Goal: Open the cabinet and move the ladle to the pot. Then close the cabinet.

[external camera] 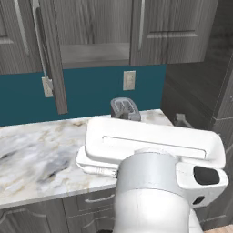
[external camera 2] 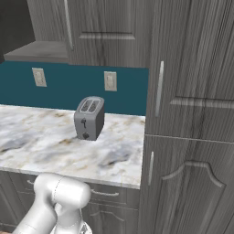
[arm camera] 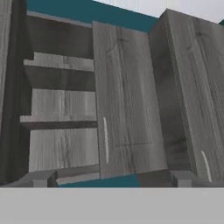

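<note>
The cabinet (external camera: 170, 32) hangs above the counter. Its left door (external camera: 51, 59) is swung out edge-on, and its right door (arm camera: 127, 100), with a slim silver handle (arm camera: 106, 140), is closed. The open half shows bare grey shelves (arm camera: 63, 105), and the lowest shelf (external camera: 93, 53) has nothing on it that I can see. In the hand view my gripper (arm camera: 113, 180) looks up at the cabinet front from a little way off. Its fingertips (arm camera: 43, 179) stand wide apart, open and holding nothing. The ladle and the pot are out of view.
A silver toaster (external camera 2: 89, 118) stands on the marble counter (external camera 2: 41, 141) by the teal backsplash, under two wall outlets (external camera 2: 110, 81). Tall dark cabinets (external camera 2: 192, 137) wall off the counter's right end. Drawer fronts (external camera: 88, 202) run below the counter edge.
</note>
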{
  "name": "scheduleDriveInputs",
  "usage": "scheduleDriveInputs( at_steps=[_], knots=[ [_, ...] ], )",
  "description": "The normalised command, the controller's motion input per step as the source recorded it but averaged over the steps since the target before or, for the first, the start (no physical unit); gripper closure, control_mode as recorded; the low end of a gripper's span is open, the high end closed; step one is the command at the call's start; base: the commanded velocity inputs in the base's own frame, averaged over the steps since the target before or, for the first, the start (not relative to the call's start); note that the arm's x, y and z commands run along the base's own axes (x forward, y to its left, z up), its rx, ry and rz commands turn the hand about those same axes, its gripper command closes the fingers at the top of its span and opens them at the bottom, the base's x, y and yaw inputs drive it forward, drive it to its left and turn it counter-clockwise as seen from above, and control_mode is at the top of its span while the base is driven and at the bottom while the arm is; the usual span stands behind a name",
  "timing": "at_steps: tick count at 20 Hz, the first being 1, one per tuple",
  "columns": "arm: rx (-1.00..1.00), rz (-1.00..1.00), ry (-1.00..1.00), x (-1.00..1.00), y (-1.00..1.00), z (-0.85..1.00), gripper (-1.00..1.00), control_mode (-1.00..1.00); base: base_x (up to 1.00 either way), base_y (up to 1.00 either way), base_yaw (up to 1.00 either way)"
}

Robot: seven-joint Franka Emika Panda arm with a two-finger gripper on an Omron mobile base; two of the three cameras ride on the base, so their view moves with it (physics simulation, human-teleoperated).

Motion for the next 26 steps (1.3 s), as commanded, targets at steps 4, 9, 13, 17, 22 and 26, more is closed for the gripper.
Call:
scheduleDriveInputs(
  at_steps=[4, 9, 13, 17, 22, 26],
  knots=[
    [-0.24, -0.26, -0.18, 0.07, 0.34, -0.44, -1.0, -1.0, 0.0, 0.0, 0.0],
    [-0.19, -0.27, -0.15, 0.35, 0.43, -0.26, -1.0, -1.0, 0.0, 0.0, 0.0],
    [-0.12, -0.27, -0.07, 0.74, 0.42, -0.15, -1.0, -1.0, 0.0, 0.0, 0.0],
    [-0.1, -0.25, -0.06, 0.78, 0.41, -0.2, -1.0, -1.0, 0.0, 0.0, 0.0],
    [-0.1, -0.21, -0.11, 0.36, 0.57, -0.15, -1.0, -1.0, 0.0, 0.0, 0.0],
    [-0.08, -0.19, -0.12, 0.23, 0.66, -0.04, -1.0, -1.0, 0.0, 0.0, 0.0]
  ],
)
